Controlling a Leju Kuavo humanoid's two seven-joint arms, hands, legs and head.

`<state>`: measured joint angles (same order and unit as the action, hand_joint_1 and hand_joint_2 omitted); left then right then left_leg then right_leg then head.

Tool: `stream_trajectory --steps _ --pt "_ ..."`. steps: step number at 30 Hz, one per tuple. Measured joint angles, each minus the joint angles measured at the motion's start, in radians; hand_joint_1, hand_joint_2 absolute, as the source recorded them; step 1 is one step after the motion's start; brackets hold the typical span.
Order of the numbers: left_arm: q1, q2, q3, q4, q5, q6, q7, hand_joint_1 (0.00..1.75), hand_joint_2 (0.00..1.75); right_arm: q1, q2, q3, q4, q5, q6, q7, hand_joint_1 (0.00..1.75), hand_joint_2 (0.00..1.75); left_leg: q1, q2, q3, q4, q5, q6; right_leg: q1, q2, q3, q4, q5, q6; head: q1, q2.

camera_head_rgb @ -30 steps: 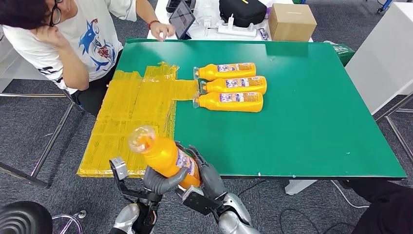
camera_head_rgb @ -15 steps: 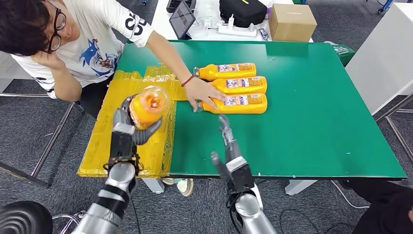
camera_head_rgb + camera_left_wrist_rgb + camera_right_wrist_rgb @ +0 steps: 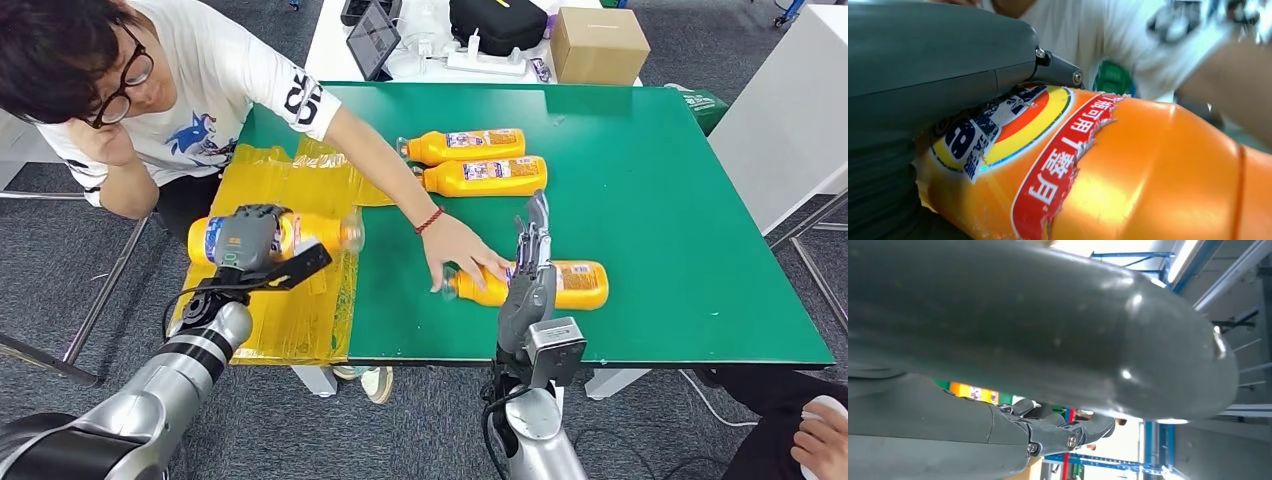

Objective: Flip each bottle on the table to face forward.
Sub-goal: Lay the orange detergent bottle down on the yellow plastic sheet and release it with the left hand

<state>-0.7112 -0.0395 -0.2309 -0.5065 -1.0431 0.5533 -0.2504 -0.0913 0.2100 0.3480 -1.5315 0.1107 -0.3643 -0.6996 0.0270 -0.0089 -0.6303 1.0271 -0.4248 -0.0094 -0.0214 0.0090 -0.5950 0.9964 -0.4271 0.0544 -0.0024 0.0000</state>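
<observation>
the left robot hand (image 3: 252, 238) grips one orange bottle (image 3: 300, 232) around its labelled middle, holding it on its side over the yellow sheet (image 3: 290, 190) at the left of the green tabletop (image 3: 650, 200), cap pointing right; the left wrist view shows its label turned outward, which is probably why it is held this way. the right robot hand (image 3: 532, 262) stands with fingers spread and straight, holding nothing, just in front of a second bottle (image 3: 570, 283) lying near the front edge. a person's hand (image 3: 462, 262) rests on that bottle's neck, apparently positioning it. two more bottles (image 3: 485, 160) lie side by side further back, caps to the left.
</observation>
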Motion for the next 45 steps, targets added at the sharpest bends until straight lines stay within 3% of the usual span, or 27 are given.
stream_trajectory --steps 5,10,15,21,22,25,26,29,40,45 --pt "-0.007 0.026 -0.026 0.058 -0.021 -0.033 -0.002 1.75 1.75 0.003 -0.001 0.0 -0.017 -0.004 0.004 0.0 0.0 0.0 0.0 0.0 0.0 0.0 0.0 0.0 0.0 0.0 0.0 0.0 0.0 0.0 0.0 0.0" --pt "0.011 0.041 -0.03 0.085 0.006 -0.079 -0.066 1.75 1.75 0.003 -0.001 0.0 -0.015 -0.02 0.024 0.0 0.0 0.0 0.0 0.0 -0.001 0.0 0.0 0.0 0.0 0.0 0.0 0.0 0.0 0.0 0.0 0.0" --pt "0.041 0.043 -0.003 0.097 0.079 -0.105 -0.15 1.75 1.75 -0.002 0.0 0.0 0.001 -0.022 0.039 0.0 0.0 0.0 0.0 -0.001 0.0 0.0 0.0 0.0 0.0 0.0 0.001 0.0 0.0 0.0 0.0 0.0" --pt "0.046 0.043 0.026 0.097 0.099 -0.107 -0.172 1.71 1.75 -0.007 0.0 0.0 0.02 -0.022 0.04 0.0 0.0 0.0 0.0 -0.002 0.001 0.0 0.0 0.0 0.0 -0.001 0.002 0.0 0.0 0.0 0.0 0.0" --pt "0.047 0.043 0.028 0.097 0.099 -0.108 -0.173 1.57 1.75 -0.007 0.0 0.0 0.022 -0.022 0.041 0.0 0.0 0.0 0.0 -0.002 0.001 0.0 0.0 0.0 0.0 -0.001 0.002 0.0 0.0 0.0 0.0 0.0" --pt "0.047 0.043 0.035 0.097 0.104 -0.117 -0.177 0.31 1.75 -0.009 0.001 0.0 0.028 -0.022 0.044 0.004 0.0 0.0 0.0 -0.002 0.002 0.0 0.0 0.0 0.0 -0.001 0.003 0.0 0.0 0.0 0.0 0.0" --pt "0.048 0.043 0.039 0.097 0.106 -0.122 -0.179 0.01 1.31 -0.01 0.001 0.0 0.031 -0.023 0.047 0.007 0.0 0.0 0.0 -0.002 0.002 0.0 0.0 0.0 0.0 -0.001 0.004 0.0 0.0 0.0 0.0 0.0" --pt "0.061 0.038 0.045 0.097 0.109 -0.135 -0.185 0.0 0.0 -0.013 0.001 0.0 0.04 -0.033 0.059 0.016 0.0 0.0 0.0 -0.002 0.002 0.0 0.0 0.0 0.0 -0.001 0.004 0.0 0.0 0.0 0.0 0.0" --pt "0.09 0.018 0.071 0.096 0.142 -0.192 -0.225 0.0 0.0 -0.027 0.009 -0.006 0.078 -0.062 0.078 0.035 0.0 0.0 0.0 -0.002 0.004 0.0 0.0 0.0 0.0 -0.001 0.005 0.0 -0.001 0.0 0.0 0.0" --pt "0.096 0.014 0.09 0.092 0.182 -0.267 -0.264 0.0 0.0 -0.037 0.015 -0.019 0.098 -0.078 0.085 0.045 0.0 0.0 0.0 -0.003 0.008 0.0 0.0 0.0 0.0 -0.002 0.01 0.0 -0.001 0.0 0.0 0.0"
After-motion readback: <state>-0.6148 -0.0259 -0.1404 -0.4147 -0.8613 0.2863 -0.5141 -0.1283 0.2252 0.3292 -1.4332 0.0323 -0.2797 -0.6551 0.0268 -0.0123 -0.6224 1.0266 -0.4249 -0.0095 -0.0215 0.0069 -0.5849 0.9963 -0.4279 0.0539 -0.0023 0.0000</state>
